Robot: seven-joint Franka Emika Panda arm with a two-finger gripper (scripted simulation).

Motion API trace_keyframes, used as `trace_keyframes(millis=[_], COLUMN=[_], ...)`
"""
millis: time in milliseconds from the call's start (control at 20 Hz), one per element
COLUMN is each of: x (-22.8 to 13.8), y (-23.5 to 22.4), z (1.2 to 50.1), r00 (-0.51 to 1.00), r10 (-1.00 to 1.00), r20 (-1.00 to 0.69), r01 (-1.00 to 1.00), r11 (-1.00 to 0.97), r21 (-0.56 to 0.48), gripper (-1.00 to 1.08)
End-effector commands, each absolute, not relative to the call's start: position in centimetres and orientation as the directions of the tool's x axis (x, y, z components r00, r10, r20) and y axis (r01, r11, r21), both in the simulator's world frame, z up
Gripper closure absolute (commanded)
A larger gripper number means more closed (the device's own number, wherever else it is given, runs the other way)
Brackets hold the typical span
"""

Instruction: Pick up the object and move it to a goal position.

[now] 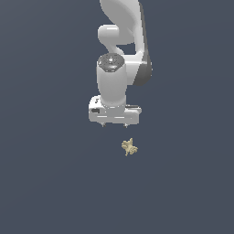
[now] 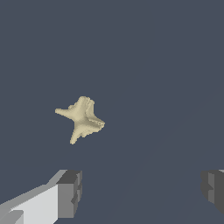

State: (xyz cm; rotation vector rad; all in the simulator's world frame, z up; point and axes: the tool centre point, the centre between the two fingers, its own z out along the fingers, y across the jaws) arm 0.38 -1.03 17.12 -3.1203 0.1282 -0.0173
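Gripper (image 1: 114,124) hangs above lumpy tan figure (image 1: 130,146), jaws spread wide, empty; grasp and move to goal not yet done.

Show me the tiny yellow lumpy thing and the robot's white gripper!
tiny pale tan-yellow lumpy object (image 1: 129,147), exterior view, on its middle lump.
white gripper (image 1: 114,125), exterior view, midway between its two small fingertips.

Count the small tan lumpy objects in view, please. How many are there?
1. The tan object lies on the dark floor, below the open claw in the exterior view, untouched. The wrist view shows the same one.
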Motion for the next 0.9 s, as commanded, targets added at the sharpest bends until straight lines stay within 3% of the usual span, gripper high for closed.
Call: trace_keyframes(millis=[0, 850], x=[0.4, -0.3], y=[-1.0, 1.5], z=[17.1, 15.4], r00=[0.997, 1.0], r10=[-0.082, -0.026], r20=[0.01, -0.009], r01=[-0.082, -0.026], r11=[-0.996, -0.999], r21=[-0.019, -0.031], gripper=[-0.92, -0.92])
